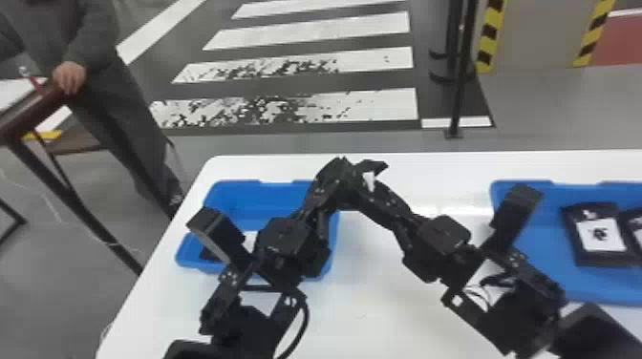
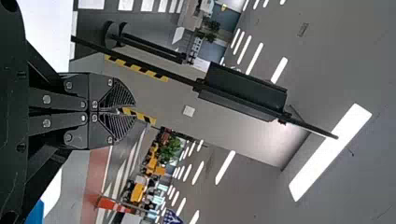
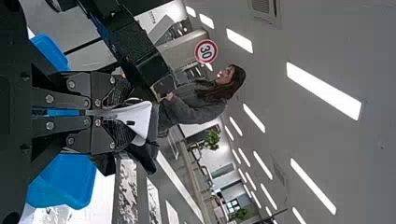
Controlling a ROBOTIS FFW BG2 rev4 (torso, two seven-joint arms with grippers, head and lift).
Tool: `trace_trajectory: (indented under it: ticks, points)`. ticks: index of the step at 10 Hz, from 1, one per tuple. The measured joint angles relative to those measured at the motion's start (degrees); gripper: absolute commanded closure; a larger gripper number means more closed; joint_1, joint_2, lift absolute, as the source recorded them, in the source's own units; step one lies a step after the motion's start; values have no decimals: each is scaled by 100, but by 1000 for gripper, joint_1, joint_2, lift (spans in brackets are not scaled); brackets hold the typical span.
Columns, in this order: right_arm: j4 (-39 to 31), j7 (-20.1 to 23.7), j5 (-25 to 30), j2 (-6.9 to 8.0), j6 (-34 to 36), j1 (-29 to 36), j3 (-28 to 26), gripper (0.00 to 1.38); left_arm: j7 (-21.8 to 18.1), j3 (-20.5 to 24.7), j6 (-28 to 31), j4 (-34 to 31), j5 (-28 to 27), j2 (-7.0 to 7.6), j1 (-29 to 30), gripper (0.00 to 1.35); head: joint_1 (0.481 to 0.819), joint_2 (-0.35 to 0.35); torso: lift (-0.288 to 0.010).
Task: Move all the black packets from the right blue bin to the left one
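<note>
In the head view my left gripper (image 1: 334,176) and my right gripper (image 1: 360,191) are close together above the middle of the table, by the left blue bin (image 1: 274,195). The right gripper (image 3: 116,112) is shut on a black packet (image 3: 142,156) with a white label, its body sticking out past the fingertips. The left gripper (image 2: 119,111) is shut with nothing between its fingers. The right blue bin (image 1: 540,281) holds black packets with white labels, one whole (image 1: 599,234) and another cut by the edge. Something dark lies in the left bin, mostly hidden by the left arm.
Both bins stand on a white table (image 1: 372,305), with bare tabletop between them under the arms. Behind the table stands a black pole (image 1: 461,86). A person stands beside a brown table (image 1: 36,107) at the far left.
</note>
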Motion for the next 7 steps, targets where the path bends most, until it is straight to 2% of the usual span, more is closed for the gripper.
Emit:
trace_trajectory:
  ticks: [1, 2, 3, 4, 5, 7]
  points:
    - [8, 0, -22, 9, -1, -26, 0, 1128, -12, -1, -77, 1, -98, 2, -12, 1211, 695, 221, -140]
    - [19, 1, -57, 20, -5, -41, 0, 631, -11, 17, -222, 3, -147, 2, -12, 1211, 695, 225, -140]
    - [39, 7, -120, 23, -8, -46, 2, 262, 5, 54, -356, 4, -181, -3, -16, 1211, 695, 232, -140]
    - [63, 15, -196, 23, -9, -46, 8, -2, 20, 159, -492, 4, -240, -16, -29, 1211, 695, 238, -140]
    - [89, 33, -230, 21, 24, -40, 10, -2, 30, 299, -580, 4, -331, -27, -51, 1211, 695, 251, -140]
    - [67, 72, -316, 21, 379, -45, 5, 490, 106, 641, -742, 86, -630, -42, -132, 1211, 695, 298, -140]
